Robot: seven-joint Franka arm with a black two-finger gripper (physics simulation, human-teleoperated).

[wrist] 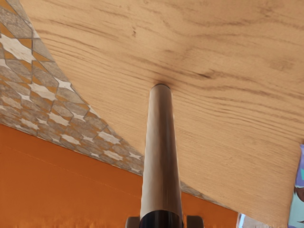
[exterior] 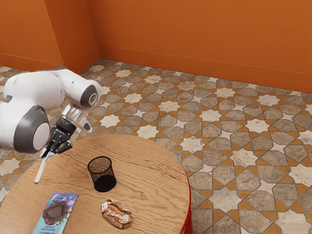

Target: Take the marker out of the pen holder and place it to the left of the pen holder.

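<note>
1. The fingers are clamped on the marker, gripping it near its dark upper end. In the wrist view, one of the fingers stands on each side of that dark end, with the marker held between them.
2. The marker's pale barrel runs out past the fingertips and down toward the desk, so most of its length lies beyond the fingers. In the exterior view it slants, its lower end farther to that view's left than its gripped end.
3. The marker's far end is close to the desk top, over bare wood; whether it touches the wood, I cannot tell.
4. The marker is outside the pen holder, apart from it, on the exterior view's left of it. The fingers are on that same side, also apart from the pen holder.
5. The pen holder, a round black mesh cup, stands upright on the desk with its opening upward.
6. A bread roll lies on the desk, nearer the exterior camera than the pen holder and well apart from the marker.
7. A purple and light-blue chocolate packet lies flat on the desk, on the exterior view's left of the bread roll. The marker's lower end is beside the packet's side of the desk, with wood between the two.
</note>
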